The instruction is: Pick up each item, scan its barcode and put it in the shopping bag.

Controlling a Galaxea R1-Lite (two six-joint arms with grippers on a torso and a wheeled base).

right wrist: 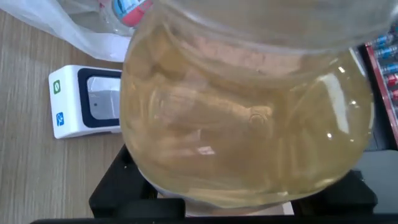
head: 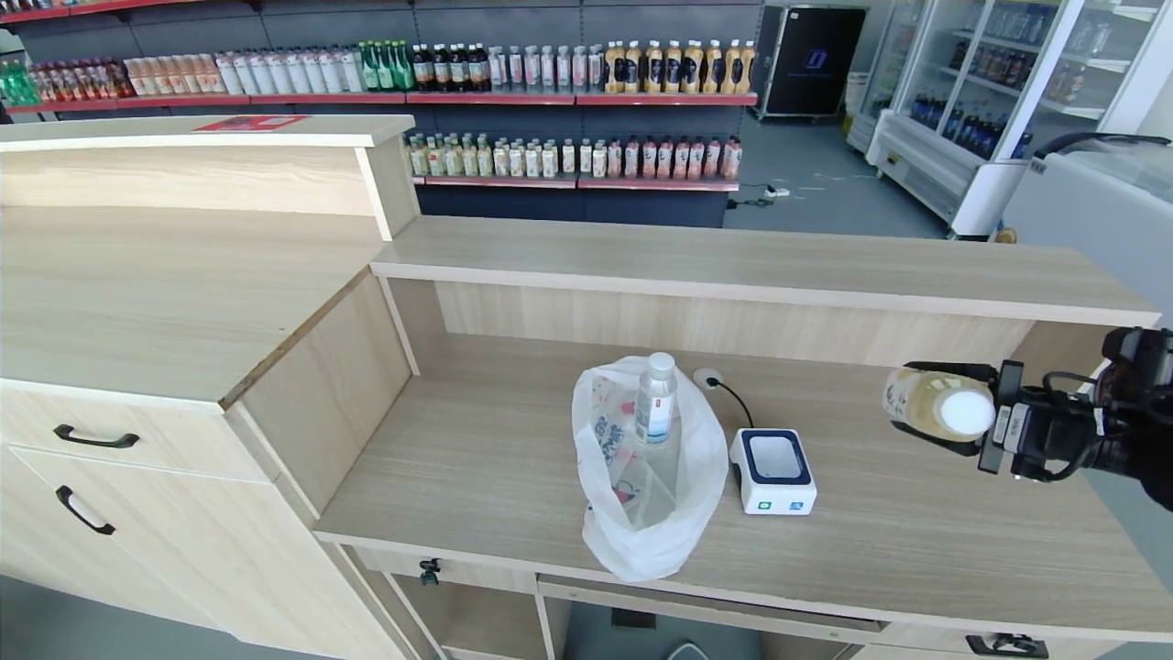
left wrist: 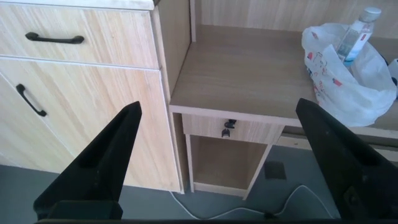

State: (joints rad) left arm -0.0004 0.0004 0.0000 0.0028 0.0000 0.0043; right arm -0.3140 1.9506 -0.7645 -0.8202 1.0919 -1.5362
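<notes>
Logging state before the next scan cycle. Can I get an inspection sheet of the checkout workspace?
surface: wooden counter, low desk under a raised ledge.
job's things: white shopping bag standing open, with a clear water bottle upright inside; scanner beside the bag on the robot's right; yellowish drink bottle held sideways above the counter.
clutter: nothing seen.
grippers: right gripper shut on the drink bottle; left gripper open, holding nothing.
cables: black lead from the scanner to a round port at the counter's back.
surroundings: drink shelves, glass-door coolers, drawer cabinet on the left.
</notes>
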